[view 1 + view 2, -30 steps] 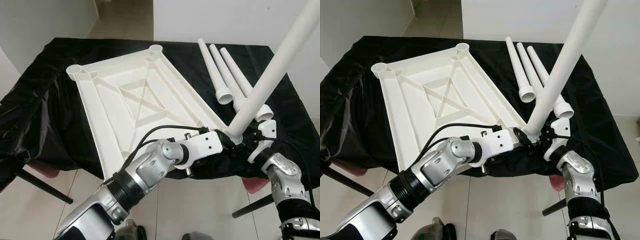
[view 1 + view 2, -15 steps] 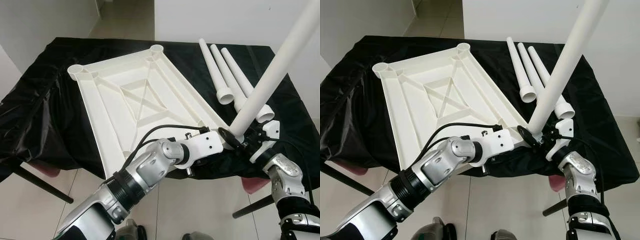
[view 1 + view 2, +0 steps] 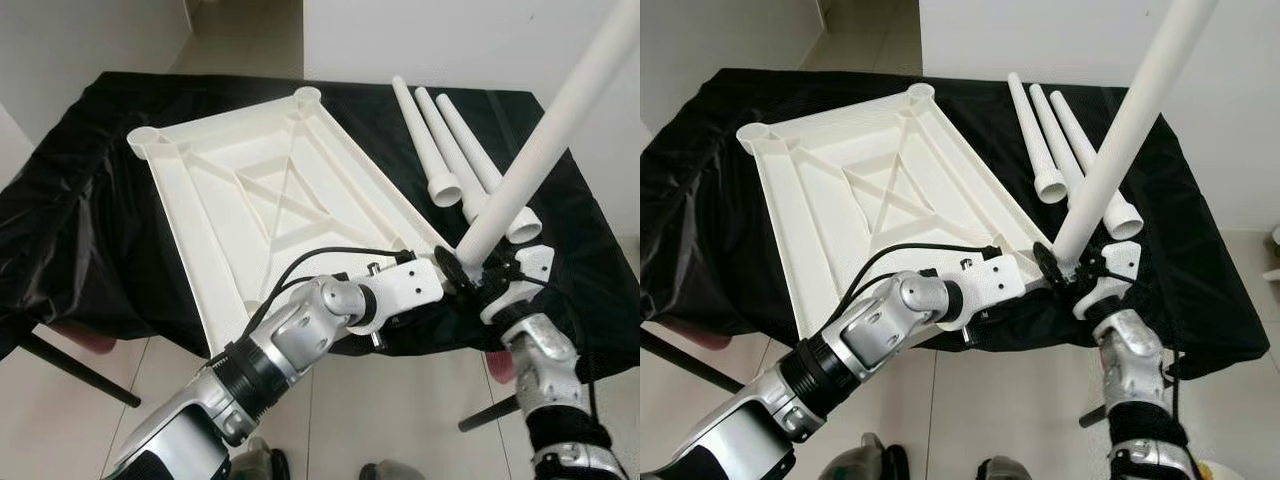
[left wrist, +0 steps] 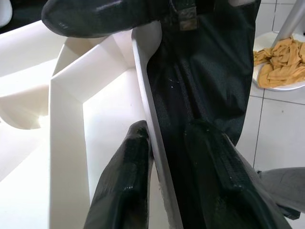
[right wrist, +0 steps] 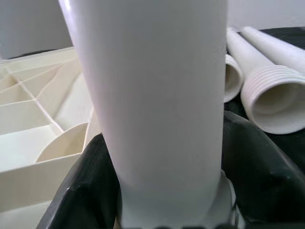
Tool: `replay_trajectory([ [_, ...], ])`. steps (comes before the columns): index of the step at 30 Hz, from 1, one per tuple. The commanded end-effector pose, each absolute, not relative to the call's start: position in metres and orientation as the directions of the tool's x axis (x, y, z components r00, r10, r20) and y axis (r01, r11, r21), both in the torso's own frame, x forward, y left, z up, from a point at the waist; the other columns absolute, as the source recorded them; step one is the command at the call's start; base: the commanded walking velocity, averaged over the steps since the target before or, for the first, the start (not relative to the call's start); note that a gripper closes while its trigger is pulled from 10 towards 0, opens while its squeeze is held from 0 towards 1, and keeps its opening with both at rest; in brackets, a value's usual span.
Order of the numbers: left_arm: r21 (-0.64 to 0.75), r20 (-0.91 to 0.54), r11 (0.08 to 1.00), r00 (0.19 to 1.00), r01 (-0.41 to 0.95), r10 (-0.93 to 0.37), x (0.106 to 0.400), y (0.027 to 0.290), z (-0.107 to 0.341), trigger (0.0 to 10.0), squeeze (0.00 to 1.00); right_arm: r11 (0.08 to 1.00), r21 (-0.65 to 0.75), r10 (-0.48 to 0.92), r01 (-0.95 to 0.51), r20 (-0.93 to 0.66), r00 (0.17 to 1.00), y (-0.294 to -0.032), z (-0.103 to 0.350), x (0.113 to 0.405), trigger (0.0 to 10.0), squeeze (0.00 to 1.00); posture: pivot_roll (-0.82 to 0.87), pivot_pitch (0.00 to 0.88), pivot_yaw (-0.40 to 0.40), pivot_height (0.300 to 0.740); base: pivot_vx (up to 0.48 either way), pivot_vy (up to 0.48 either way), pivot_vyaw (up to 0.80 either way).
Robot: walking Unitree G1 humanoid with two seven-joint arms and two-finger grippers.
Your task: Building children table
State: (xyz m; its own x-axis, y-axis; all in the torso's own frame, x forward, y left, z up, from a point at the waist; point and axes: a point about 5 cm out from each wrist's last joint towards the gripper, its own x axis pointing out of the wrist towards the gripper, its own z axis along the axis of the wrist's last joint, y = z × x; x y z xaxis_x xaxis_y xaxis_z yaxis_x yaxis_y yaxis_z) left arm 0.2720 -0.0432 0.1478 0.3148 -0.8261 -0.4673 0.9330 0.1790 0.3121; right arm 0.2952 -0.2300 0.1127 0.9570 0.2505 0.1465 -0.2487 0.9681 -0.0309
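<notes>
Tabletop (image 3: 250,180), white plastic, lies upside down with ribs up on black-draped work surface (image 3: 60,210), near corner hanging at the surface's front edge, corner sockets open at the far end. Left gripper (image 4: 176,157) pinches the tabletop's near rim, one finger inside the rim, the other outside against the black cloth, so it is closed on that edge and steadying the panel. Leg in hand (image 3: 545,150), long white tube, leans steeply up and away toward the robot's right, lower end down at the near right corner socket; right gripper (image 3: 1080,272) is clamped round the base of that tube, fingers on both sides in the right wrist view. Whether the end is actually seated in the socket, cannot tell, contact is hidden by both grippers. Three spare legs (image 3: 450,150) lie side by side on the cloth beyond, threaded open ends toward the robot, just beside the working corner. Main risk, as a judgement: the tube looks tilted, not square to the panel, so pushing or twisting now could cross-thread or jam it, or lever the overhanging corner and slide the whole tabletop off the front edge if the left pinch slips. Long lever arm also means a small wrist wobble swings the top wide. Lesser risk: the base kicks sideways into the spare legs and rolls them.
</notes>
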Motion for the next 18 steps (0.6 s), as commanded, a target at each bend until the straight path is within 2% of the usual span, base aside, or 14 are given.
replay_trajectory([
  [1, 0.276, -0.485, 0.115, 0.242, 0.954, -0.840, 0.265, -0.049, 0.145, 10.0, 0.00, 0.977, 0.008, 0.211, -0.213, 0.075, 0.974, -0.225, 0.098, 0.292, 10.0, 0.00, -0.08, 0.087, 0.035, 0.740, 0.000, 0.000, 0.00],
  [3, 0.275, -0.485, 0.117, 0.243, 0.954, -0.840, 0.264, -0.049, 0.144, 10.0, 0.00, 0.989, 0.004, 0.146, -0.147, 0.092, 0.985, -0.208, 0.103, 0.289, 10.0, 0.00, -0.08, 0.088, 0.031, 0.740, 0.000, 0.000, 0.00],
  [5, 0.274, -0.485, 0.117, 0.242, 0.955, -0.841, 0.264, -0.049, 0.144, 10.0, 0.00, 0.995, 0.010, 0.094, -0.095, 0.092, 0.991, -0.202, 0.105, 0.288, 10.0, 0.00, -0.08, 0.088, 0.029, 0.740, 0.000, 0.000, 0.00],
  [7, 0.274, -0.485, 0.117, 0.242, 0.955, -0.841, 0.264, -0.049, 0.144, 10.0, 0.00, 0.995, 0.010, 0.094, -0.095, 0.092, 0.991, -0.202, 0.105, 0.288, 10.0, 0.00, -0.08, 0.088, 0.029, 0.740, 0.000, 0.000, 0.00],
  [9, 0.273, -0.484, 0.118, 0.242, 0.955, -0.841, 0.263, -0.050, 0.144, 10.0, 0.00, 1.000, 0.028, -0.003, 0.001, 0.095, 0.995, -0.194, 0.109, 0.286, 10.0, 0.00, -0.08, 0.087, 0.026, 0.740, 0.000, 0.000, 0.00],
  [10, 0.273, -0.484, 0.118, 0.242, 0.955, -0.841, 0.263, -0.050, 0.144, 10.0, 0.00, 1.000, 0.028, -0.003, 0.001, 0.095, 0.995, -0.194, 0.109, 0.286, 10.0, 0.00, -0.08, 0.087, 0.026, 0.740, 0.000, 0.000, 0.00],
  [11, 0.272, -0.484, 0.115, 0.239, 0.955, -0.842, 0.262, -0.050, 0.144, 10.0, 0.00, 0.997, 0.033, -0.077, 0.075, 0.082, 0.994, -0.191, 0.109, 0.286, 10.0, 0.00, -0.08, 0.086, 0.024, 0.740, 0.000, 0.000, 0.00],
  [13, 0.272, -0.484, 0.115, 0.239, 0.955, -0.842, 0.262, -0.050, 0.144, 10.0, 0.00, 0.997, 0.033, -0.077, 0.075, 0.082, 0.994, -0.191, 0.109, 0.286, 10.0, 0.00, -0.08, 0.086, 0.024, 0.740, 0.000, 0.000, 0.00],
  [15, 0.270, -0.485, 0.112, 0.236, 0.956, -0.842, 0.261, -0.051, 0.143, 10.0, 0.00, 0.975, 0.027, -0.222, 0.221, 0.039, 0.974, -0.187, 0.103, 0.284, 10.0, 0.00, -0.07, 0.084, 0.016, 0.740, 0.000, 0.000, 0.00],
  [17, 0.270, -0.485, 0.114, 0.237, 0.956, -0.842, 0.261, -0.051, 0.142, 10.0, 0.00, 0.967, 0.031, -0.255, 0.254, 0.023, 0.967, -0.184, 0.100, 0.284, 10.0, 0.00, -0.07, 0.081, 0.009, 0.740, 0.000, 0.000, 0.00],
  [18, 0.269, -0.484, 0.118, 0.240, 0.956, -0.842, 0.261, -0.050, 0.142, 10.0, 0.00, 0.964, 0.040, -0.266, 0.264, 0.030, 0.964, -0.182, 0.101, 0.284, 10.0, 0.65, -0.06, 0.080, 0.009, 0.740, 0.000, 0.000, 0.00],
])
